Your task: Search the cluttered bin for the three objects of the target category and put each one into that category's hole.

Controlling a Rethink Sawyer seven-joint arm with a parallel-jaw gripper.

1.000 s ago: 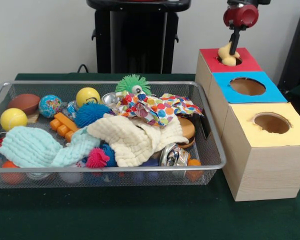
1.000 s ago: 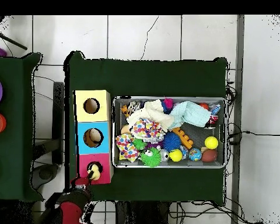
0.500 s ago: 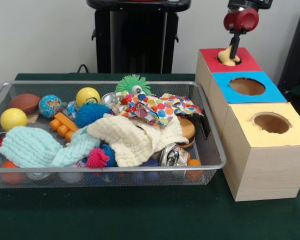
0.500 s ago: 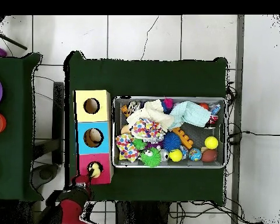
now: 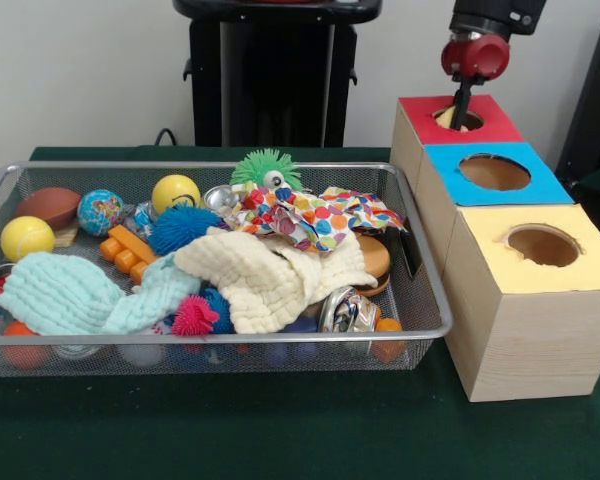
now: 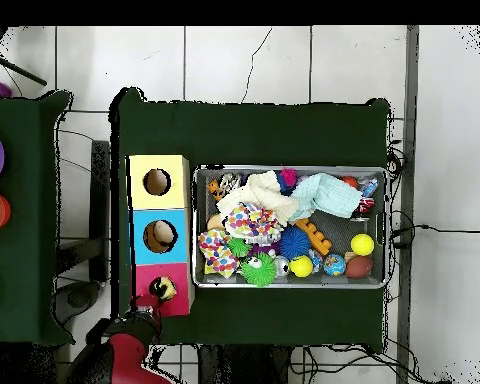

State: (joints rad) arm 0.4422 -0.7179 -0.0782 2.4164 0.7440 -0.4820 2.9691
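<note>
Cream-yellow toy [image 5: 447, 117] sits low in the hole of the red-topped box [image 5: 500, 126], farthest in the row at the bin's right. Gripper [image 5: 461, 108] reaches into that hole over it; whether its jaws grip cannot be told. Wire bin [image 5: 420, 270] holds balls and cloths.

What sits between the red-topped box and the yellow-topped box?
The blue-topped box, touching both in one row. The front view shows it between the red-topped box and yellow-topped box; the overhead view confirms it.

End effector [image 5: 460, 108] tips inside red box's hole [image 5: 458, 119]
</note>
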